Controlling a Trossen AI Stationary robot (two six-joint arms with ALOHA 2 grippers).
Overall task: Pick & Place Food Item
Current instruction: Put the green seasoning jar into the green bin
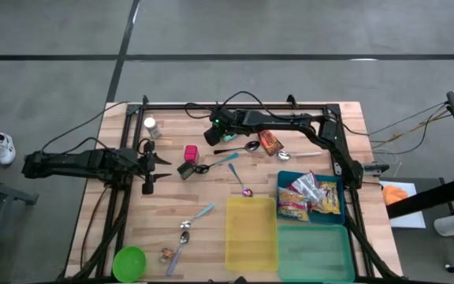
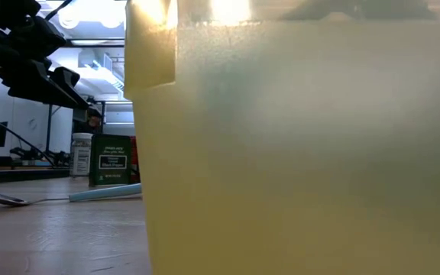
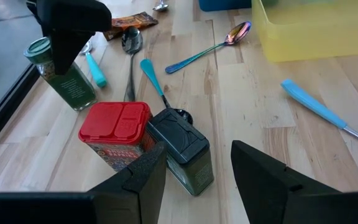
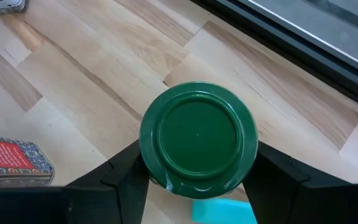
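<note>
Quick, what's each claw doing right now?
Left claw: open, holding nothing.
Right claw: shut on the green-lidded spice jar.

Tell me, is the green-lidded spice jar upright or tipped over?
Upright: the green-lidded spice jar stands on its base in the left wrist view, and the right wrist view looks straight down on its round lid, between the right hand's fingers.

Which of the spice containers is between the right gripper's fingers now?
The green-lidded jar, standing upright between the right gripper fingers; the red-lidded tin and black-lidded jar stand apart.

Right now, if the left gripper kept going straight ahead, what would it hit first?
Likely the dark-lidded spice jar lying right ahead of the left gripper, with the red-lidded tin beside it; depth is uncertain.
</note>
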